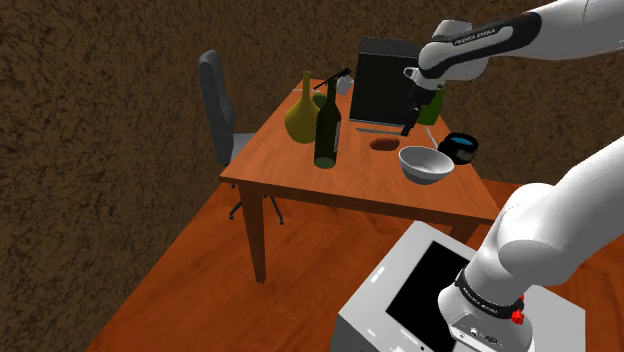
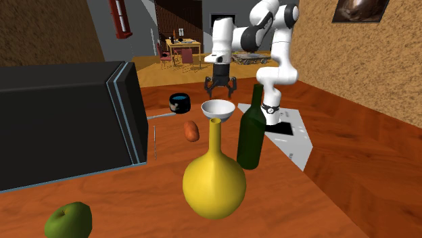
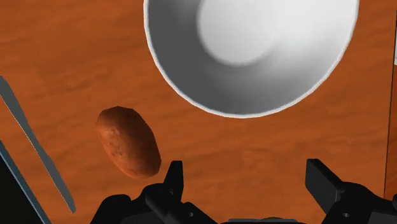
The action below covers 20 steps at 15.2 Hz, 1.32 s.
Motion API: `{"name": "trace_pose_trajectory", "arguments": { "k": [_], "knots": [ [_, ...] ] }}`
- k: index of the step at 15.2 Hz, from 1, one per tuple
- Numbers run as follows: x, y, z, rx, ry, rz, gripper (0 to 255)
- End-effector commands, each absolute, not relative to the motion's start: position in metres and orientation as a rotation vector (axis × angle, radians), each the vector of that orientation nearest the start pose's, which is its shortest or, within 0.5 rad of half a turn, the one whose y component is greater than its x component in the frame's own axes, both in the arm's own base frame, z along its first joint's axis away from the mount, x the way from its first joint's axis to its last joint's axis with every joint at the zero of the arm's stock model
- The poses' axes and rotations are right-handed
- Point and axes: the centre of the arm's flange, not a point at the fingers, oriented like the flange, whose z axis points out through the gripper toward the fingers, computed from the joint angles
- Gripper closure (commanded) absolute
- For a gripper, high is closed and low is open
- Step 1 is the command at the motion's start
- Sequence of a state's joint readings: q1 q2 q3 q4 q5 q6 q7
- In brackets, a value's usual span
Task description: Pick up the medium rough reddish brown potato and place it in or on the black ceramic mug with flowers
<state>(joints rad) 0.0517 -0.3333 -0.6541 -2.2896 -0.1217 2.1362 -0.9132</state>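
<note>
Wooden table (image 1: pixel 340 182) holds potato (image 3: pixel 127 141); wood floor (image 1: pixel 195 285), rough brown walls (image 1: pixel 90 100).

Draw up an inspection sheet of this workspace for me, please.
Surface: wooden table, red-brown top.
Job's things: reddish brown potato lies on the table beside the white bowl; black mug, blue inside, stands upright near the bowl.
Clutter: white bowl, yellow vase, dark green bottle, green apple, black box, thin grey utensil.
Grippers: gripper above the table, jaws open and empty; the potato lies off to one side of them.
Cables: nothing seen.
Surroundings: grey chair left of the table, wooden floor, brown walls.
</note>
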Motion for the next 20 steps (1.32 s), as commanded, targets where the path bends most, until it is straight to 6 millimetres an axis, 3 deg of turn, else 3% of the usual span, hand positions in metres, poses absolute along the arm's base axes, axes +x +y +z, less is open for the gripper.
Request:
{"name": "trace_pose_trajectory", "arguments": {
  "k": [1, 12, 20],
  "knots": [
    [0.395, -0.309, 0.452, -3.082, -0.654, -0.235, 0],
    [0.462, -0.418, 0.382, -3.029, -0.907, -0.211, 0],
    [0.468, -0.418, 0.341, -3.028, -0.91, -0.211, 0]
  ]
}}
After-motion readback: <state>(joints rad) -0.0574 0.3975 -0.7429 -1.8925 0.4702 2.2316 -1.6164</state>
